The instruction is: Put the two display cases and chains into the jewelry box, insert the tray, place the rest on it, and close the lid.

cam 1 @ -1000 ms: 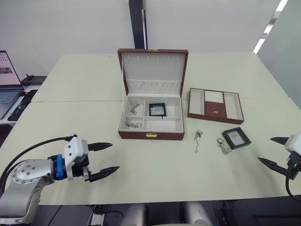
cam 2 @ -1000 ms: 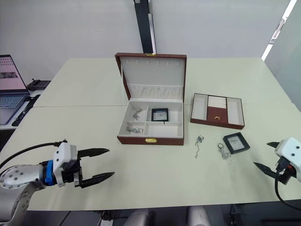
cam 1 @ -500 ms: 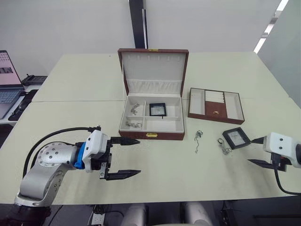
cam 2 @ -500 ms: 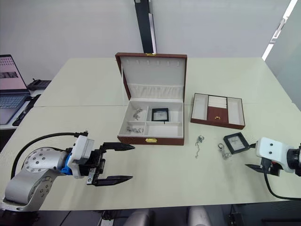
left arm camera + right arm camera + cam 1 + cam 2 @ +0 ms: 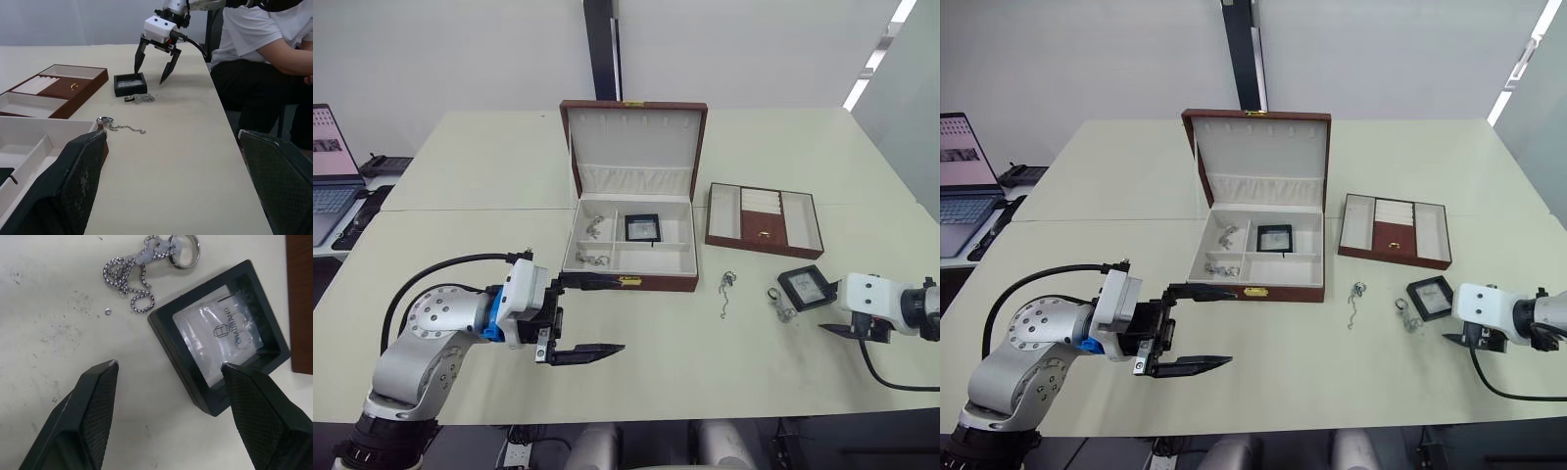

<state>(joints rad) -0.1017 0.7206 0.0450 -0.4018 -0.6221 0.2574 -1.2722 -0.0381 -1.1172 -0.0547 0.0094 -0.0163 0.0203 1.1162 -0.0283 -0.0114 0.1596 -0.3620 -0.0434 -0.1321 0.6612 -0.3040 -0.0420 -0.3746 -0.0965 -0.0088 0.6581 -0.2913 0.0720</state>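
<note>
The jewelry box (image 5: 628, 281) stands mid-table, its lid (image 5: 632, 137) upright. Inside lie one display case (image 5: 641, 227) and chains (image 5: 591, 226) in the left compartments. The tray (image 5: 762, 221) rests to the box's right. The second display case (image 5: 806, 287) lies on the table, with a ring-topped chain (image 5: 777, 300) and a thin chain (image 5: 725, 291) beside it. My right gripper (image 5: 170, 366) hovers open at that case (image 5: 220, 338), one fingertip (image 5: 244, 382) over its edge. Open and empty, my left gripper (image 5: 625, 315) sits just before the box's front wall.
A laptop (image 5: 328, 166) sits at the far left beyond the table. A black post (image 5: 600, 49) rises behind the table. A person (image 5: 259, 44) sits by the table's right side, seen in the left wrist view. Bare tabletop (image 5: 705, 362) lies in front of the box.
My left gripper has swung right and forward to the box's front wall. My right gripper has moved left, in over the loose display case. Both have stayed open.
</note>
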